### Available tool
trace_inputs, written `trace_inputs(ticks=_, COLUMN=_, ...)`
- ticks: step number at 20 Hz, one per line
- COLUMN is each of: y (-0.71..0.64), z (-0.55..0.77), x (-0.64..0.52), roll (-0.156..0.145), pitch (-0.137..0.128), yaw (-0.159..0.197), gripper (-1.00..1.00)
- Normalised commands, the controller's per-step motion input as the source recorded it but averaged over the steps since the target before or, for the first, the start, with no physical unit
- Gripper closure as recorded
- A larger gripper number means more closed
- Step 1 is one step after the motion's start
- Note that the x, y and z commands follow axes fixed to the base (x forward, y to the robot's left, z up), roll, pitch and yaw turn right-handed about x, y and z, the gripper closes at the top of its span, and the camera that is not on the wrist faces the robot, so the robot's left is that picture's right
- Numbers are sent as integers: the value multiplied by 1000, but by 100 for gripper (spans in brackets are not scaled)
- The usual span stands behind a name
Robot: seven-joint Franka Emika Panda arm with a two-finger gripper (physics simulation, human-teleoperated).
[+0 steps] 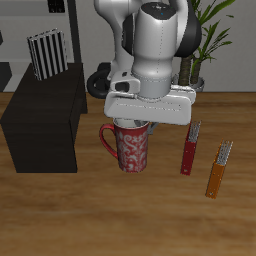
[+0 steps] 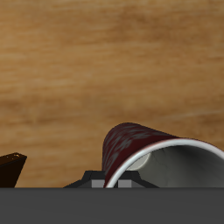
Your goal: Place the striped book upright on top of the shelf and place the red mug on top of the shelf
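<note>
Red mug [image 1: 128, 148]: we are seeing it standing upright on the wooden table [image 1: 120, 215], just beside the black shelf [image 1: 45, 110] and directly under the gripper [image 1: 135, 122]; its opening is facing up and its handle is sticking out toward the shelf.
Mug contents: we are seeing only a white inside in the wrist view [image 2: 179, 166]; nothing inside it is showing, though most of the interior is cut off by the picture's edge.
Shelf: it is carrying the striped book [image 1: 46, 53] on its flat top, toward the back corner.
Striped book: it is standing upright, its long axis vertical, stripes running up and down, its broad striped face turned toward the front of the table.
Gripper: we are seeing its body hanging right over the mug's rim; the fingertips are showing in the wrist view, closed on the mug's wall at the rim, so we can tell that they are holding the mug.
Hard to make out: the mug's upper rim is covered by the gripper in the exterior view.
Other things: a red book [image 1: 191, 149] and an orange book [image 1: 219, 169] are standing upright on the table near the mug, away from the shelf; a plant [image 1: 205, 40] is standing farther back.
</note>
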Motion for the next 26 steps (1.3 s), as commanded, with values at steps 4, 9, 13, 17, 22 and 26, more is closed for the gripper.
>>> trace_inputs(ticks=4, y=-149, z=813, x=-551, roll=-12, pitch=-42, yaw=-15, gripper=100)
trace_inputs(ticks=9, y=-49, z=681, x=-621, roll=27, pitch=-66, yaw=-26, gripper=100)
trace_inputs(ticks=13, y=-14, z=579, x=-564, roll=0, pitch=-40, yaw=-15, gripper=100)
trace_inputs(ticks=17, y=-74, z=245, x=-197, roll=-4, pitch=24, yaw=-34, gripper=100)
trace_inputs(ticks=22, y=-374, z=400, x=-304, roll=-45, pitch=3, yaw=-38, gripper=100)
trace_inputs(ticks=26, y=-289, z=127, x=-50, roll=-34, pitch=24, yaw=-31, gripper=100)
